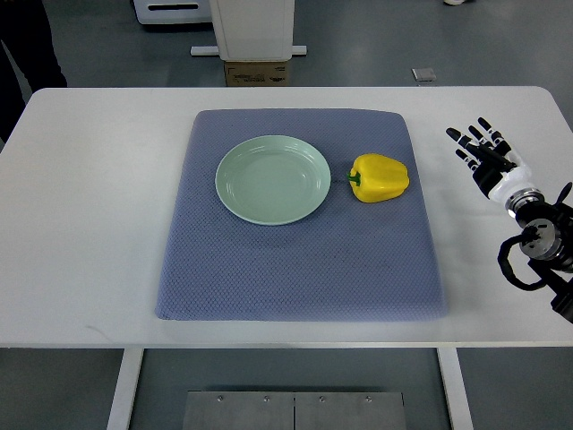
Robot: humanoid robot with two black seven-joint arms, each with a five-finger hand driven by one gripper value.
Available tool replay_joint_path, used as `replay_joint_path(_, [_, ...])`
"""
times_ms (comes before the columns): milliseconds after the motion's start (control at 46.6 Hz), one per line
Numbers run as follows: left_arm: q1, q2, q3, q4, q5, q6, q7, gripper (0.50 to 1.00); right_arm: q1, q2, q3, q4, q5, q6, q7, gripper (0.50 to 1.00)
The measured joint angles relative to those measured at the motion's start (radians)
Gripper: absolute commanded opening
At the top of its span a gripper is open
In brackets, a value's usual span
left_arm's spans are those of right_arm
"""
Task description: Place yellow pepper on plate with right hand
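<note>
1. The yellow pepper point(380, 177) lies on its side on the blue-grey mat point(295, 269), just beside the plate point(235, 179) on the plate's right. It does not touch the plate, I think; there is a thin strip of mat between them.
2. The green stem point(354, 179) points left, toward the plate.
3. The plate is pale green, round and has nothing in it. It sits on the mat, near the top middle.
4. The right hand point(483, 152) is over the white table point(81, 224), off the mat's right edge and well apart from the pepper. Its fingers are spread out and straight, holding nothing.
5. The left hand is not in the pic.
6. How the pepper will likely handle: light, hollow, w/ firm walls, so it won't squash easy. The skin looks smooth and shiny, so it may be slippy. It is round and bumpy, so it could roll if bumped.
7. Best place to hold, I'd guess: around the fat middle of the body, fingers on one side and thumb on the other. Not the stem, it is too small.
8. Step now: the right hand stays still. No grab yet, so the job is just at the start.
</note>
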State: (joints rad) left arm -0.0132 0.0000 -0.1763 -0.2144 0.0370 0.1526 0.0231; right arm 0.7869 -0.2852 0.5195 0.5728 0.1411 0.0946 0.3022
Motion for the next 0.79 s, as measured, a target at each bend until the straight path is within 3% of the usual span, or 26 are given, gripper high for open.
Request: replay_joint_path(793, [-0.001, 0.0, 0.001, 0.0, 0.0, -0.002, 0.0, 1.0, 0.005, -0.003, 0.001, -0.001, 0.0, 0.001, -0.001, 1.0])
